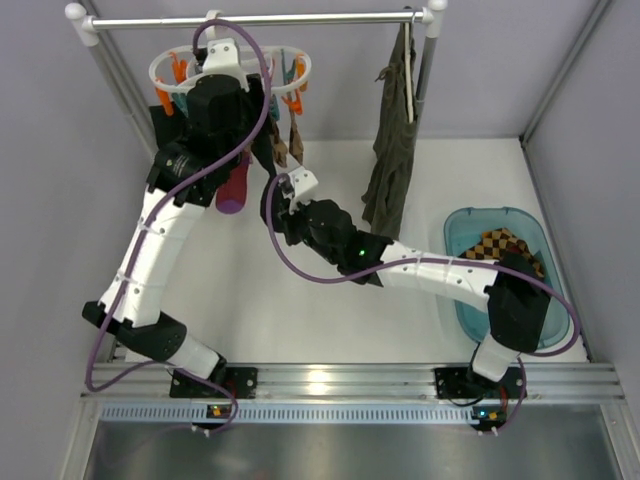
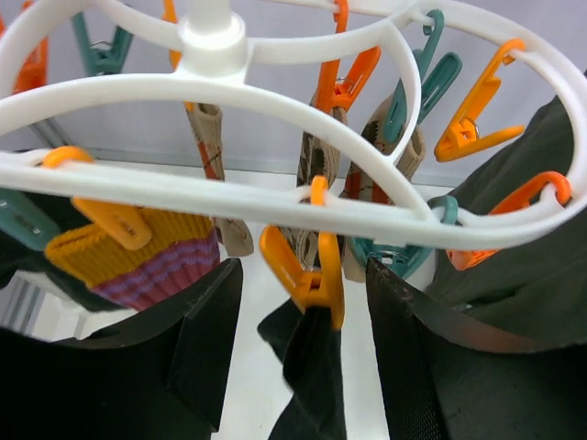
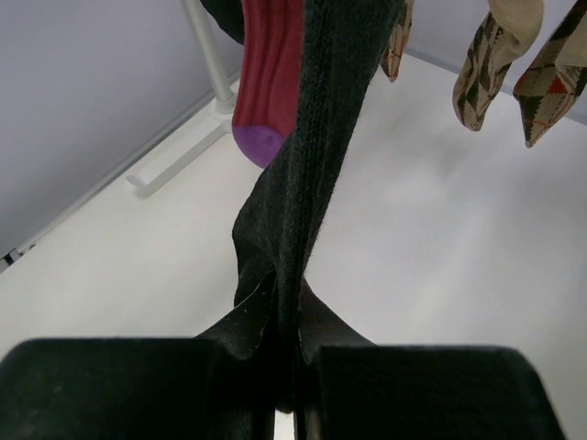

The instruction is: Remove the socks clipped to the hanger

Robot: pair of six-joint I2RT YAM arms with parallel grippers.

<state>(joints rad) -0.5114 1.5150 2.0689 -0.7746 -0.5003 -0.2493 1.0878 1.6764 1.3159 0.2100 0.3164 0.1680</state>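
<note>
The white peg hanger (image 2: pixel 211 87) hangs by its hook from the rail (image 1: pixel 300 18) over the far-left corner of the table (image 1: pixel 250 300), so its socks dangle free for the arms to reach from below.

The right gripper (image 3: pixel 286 312) is clamped on the lower part of a black sock (image 3: pixel 312 137). This draws the sock down and slightly toward the table's middle, probably so that it is taut and cannot drop once released.

The left gripper (image 2: pixel 303 293) is raised just under the hanger's rim. Its jaws stand apart on either side of the orange clip (image 2: pixel 292 270) that pins a black sock's cuff, and neither finger presses on it yet. That stance suits squeezing the clip open while the other arm pulls.

A striped sock (image 2: pixel 138 261) and argyle socks (image 3: pixel 486 64) hang clipped just beside it, so most of the work looks undone. Brown checked socks (image 1: pixel 505 248) lie in the blue tub (image 1: pixel 455 235) by the table's right edge, seemingly the drop-off place. The olive garment (image 1: pixel 390 160) hangs apart on the rail, toward the far right.
</note>
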